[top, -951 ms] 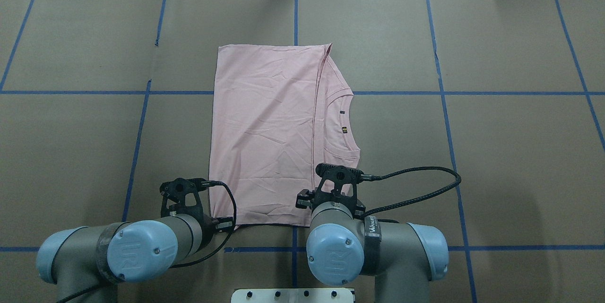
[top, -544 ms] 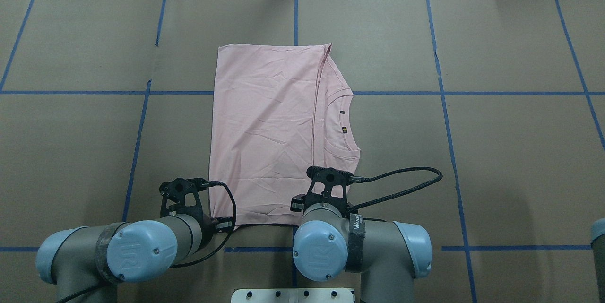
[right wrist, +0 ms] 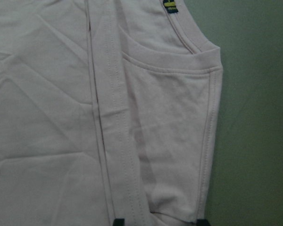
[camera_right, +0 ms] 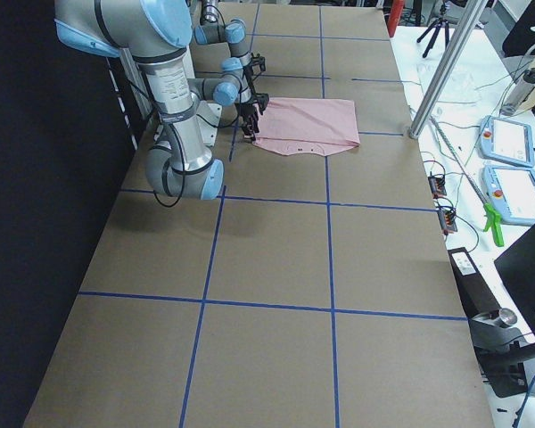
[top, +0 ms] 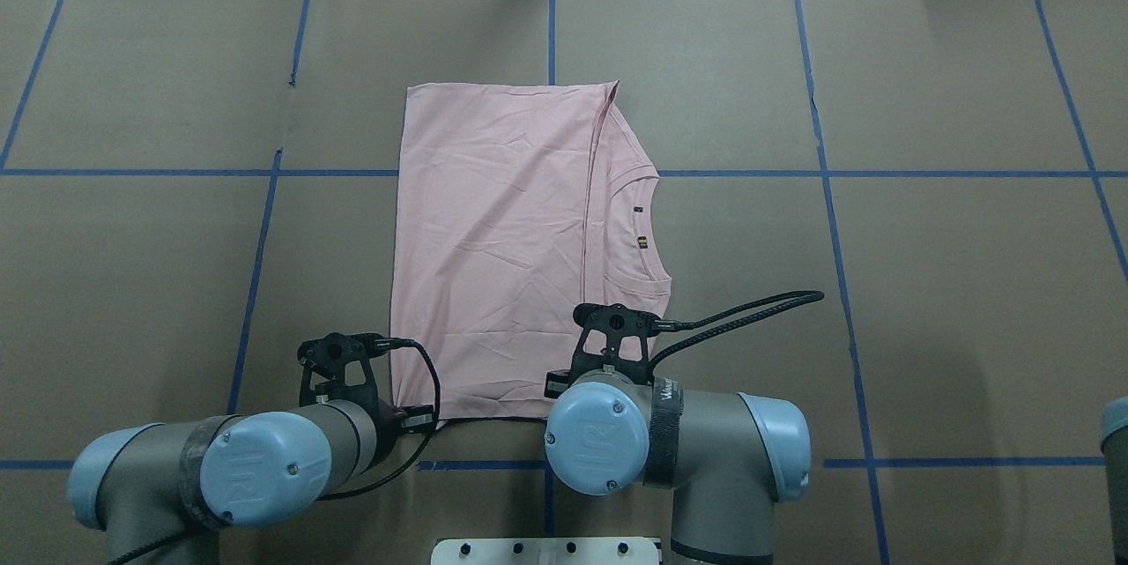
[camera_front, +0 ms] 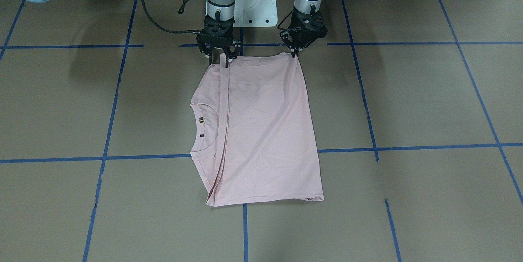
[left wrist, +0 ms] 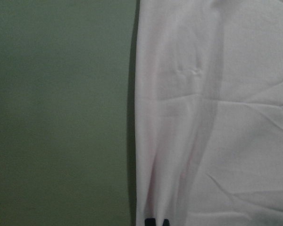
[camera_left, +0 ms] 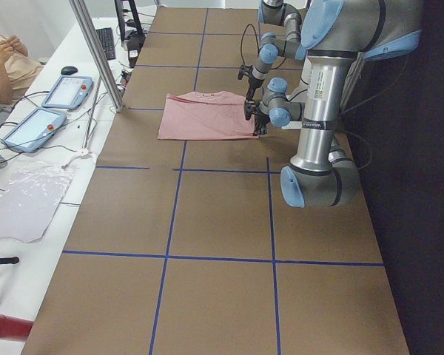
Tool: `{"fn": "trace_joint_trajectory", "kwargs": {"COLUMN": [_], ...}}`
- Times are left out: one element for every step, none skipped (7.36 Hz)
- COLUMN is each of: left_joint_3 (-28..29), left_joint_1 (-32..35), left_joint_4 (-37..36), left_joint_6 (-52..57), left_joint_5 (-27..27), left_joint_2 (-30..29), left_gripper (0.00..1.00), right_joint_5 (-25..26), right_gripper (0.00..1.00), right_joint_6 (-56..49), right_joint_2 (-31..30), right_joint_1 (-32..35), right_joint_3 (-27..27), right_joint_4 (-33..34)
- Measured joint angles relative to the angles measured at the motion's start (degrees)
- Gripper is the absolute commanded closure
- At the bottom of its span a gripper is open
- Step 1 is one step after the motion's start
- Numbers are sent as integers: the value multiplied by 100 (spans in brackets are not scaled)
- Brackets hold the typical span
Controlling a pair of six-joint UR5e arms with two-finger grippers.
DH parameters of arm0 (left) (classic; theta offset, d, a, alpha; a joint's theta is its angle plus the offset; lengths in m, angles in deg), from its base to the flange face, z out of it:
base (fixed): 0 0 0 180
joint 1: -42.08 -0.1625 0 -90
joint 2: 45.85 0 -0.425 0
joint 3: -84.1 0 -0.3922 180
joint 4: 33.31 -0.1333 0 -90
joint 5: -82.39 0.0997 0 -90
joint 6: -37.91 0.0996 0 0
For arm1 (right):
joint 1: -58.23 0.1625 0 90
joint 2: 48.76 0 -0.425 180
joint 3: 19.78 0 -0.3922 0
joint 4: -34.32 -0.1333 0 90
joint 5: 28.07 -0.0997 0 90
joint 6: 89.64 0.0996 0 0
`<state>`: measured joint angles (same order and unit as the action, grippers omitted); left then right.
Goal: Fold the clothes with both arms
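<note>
T-shirt point(top: 493, 256) lies folded mid-table point(top: 925, 283), long axis 12-to-6 in your overhead view | left claw point(camera_front: 294, 52) clenched on the near hem's 7 o'clock corner | right claw point(camera_front: 219, 61) spread, straddling the 5 o'clock corner, gripping nothing | cloth runs toward 12 from both claws; you'd likely want the right closed before any lift.
</note>
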<state>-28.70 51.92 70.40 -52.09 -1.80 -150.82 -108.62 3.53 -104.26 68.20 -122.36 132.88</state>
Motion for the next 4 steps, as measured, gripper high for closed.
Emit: {"fn": "trace_joint_trajectory", "kwargs": {"left_joint_3": [-7, -13, -18, -20], "left_joint_1": [0, 0, 0, 0], "left_joint_4": [0, 0, 0, 0], "left_joint_6": [0, 1, 7, 13], "left_joint_5": [0, 0, 0, 0], "left_joint_2": [-2, -3, -1, 1], "left_gripper": [100, 100, 100, 100], "right_joint_5": [-10, -10, -7, -3], "right_gripper": [41, 41, 41, 41], "right_joint_6": [18, 42, 54, 60], "right_joint_2": [-1, -2, -8, -11], "right_joint_1": [1, 0, -5, -12], "right_joint_3": [14, 29, 39, 42], "right_joint_4": [-3, -12, -22, -29]}}
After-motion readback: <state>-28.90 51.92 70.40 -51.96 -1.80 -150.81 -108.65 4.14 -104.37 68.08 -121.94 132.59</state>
